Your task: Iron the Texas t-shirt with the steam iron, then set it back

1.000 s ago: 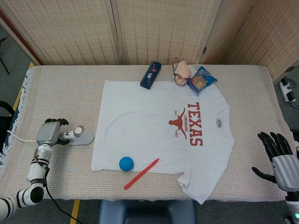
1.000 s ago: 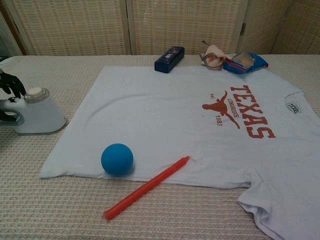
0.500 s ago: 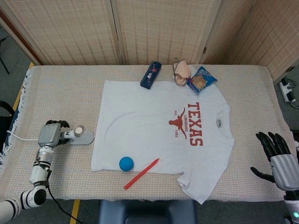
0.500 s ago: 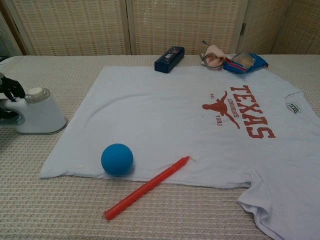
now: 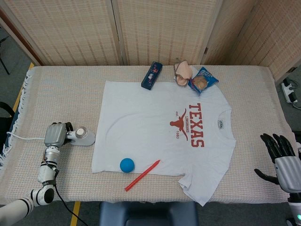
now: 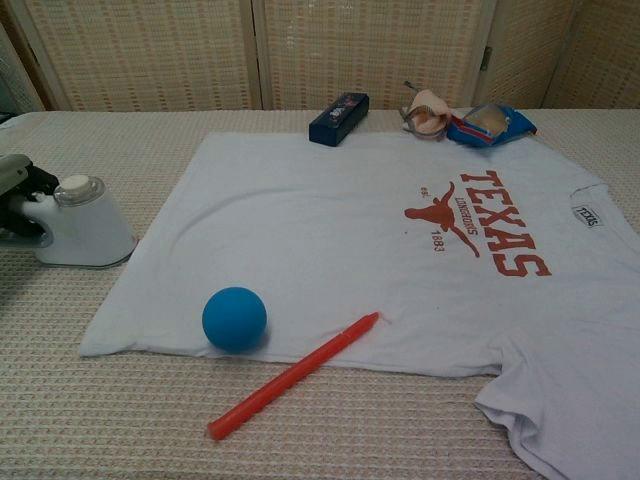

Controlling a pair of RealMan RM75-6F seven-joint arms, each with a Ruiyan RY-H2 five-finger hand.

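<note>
Left hand [image 5: 55, 135] around the steam iron [image 5: 81, 136] handle, palm down.

The left hand [image 5: 55, 134] has turned at the wrist since a second ago, so its flat grey back now faces up and its dark fingers are tucked under, at the handle end of the steam iron [image 5: 81, 137]. The iron itself has slid a little nearer the t-shirt [image 5: 160, 141]. Over at the table's right edge, the right hand [image 5: 283, 162] has shifted slightly.
</note>
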